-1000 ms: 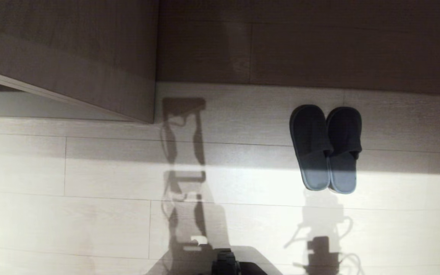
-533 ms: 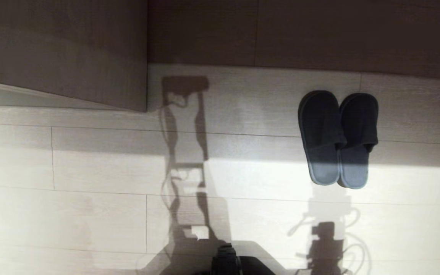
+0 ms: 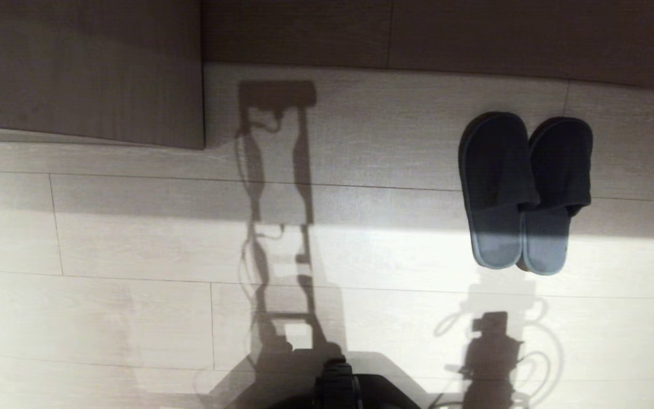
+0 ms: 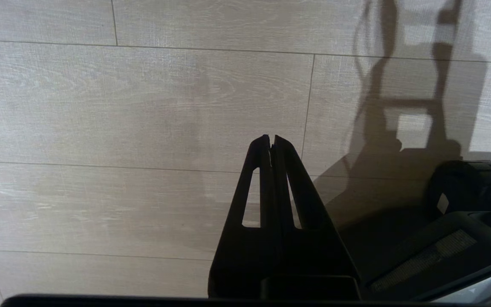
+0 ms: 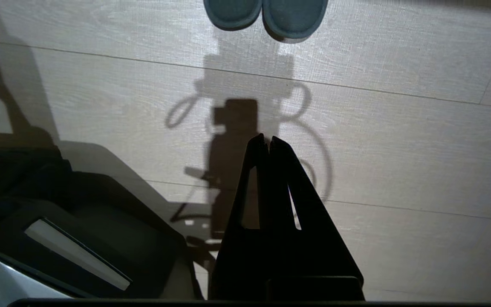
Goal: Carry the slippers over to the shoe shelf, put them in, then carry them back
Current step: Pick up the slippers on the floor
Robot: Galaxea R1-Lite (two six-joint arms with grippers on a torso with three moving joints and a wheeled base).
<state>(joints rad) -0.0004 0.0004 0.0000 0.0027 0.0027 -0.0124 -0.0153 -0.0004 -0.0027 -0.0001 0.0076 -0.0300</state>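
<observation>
The slippers [image 3: 497, 170], a dark grey-blue pair, lie side by side on the pale wood floor at the right of the head view, toes toward the wall and heels in a band of light. Their heels [image 5: 267, 13] also show in the right wrist view, well ahead of my right gripper [image 5: 267, 137], which is shut and empty above bare floor. My left gripper [image 4: 271, 137] is shut and empty too, hanging over floorboards. Neither arm appears in the head view. The shoe shelf is out of view.
A grey-brown wood cabinet side [image 3: 83, 68] stands at the far left, and a dark wall panel [image 3: 446, 28] runs behind the slippers. My dark base [image 3: 338, 389] sits at the near edge. Long shadows of my body fall across the floor [image 3: 134, 318].
The whole head picture has shifted, so the camera has moved: the slippers now sit further right and higher, and the cabinet's open underside has shrunk to a thin sliver. Nothing on the floor moved.
</observation>
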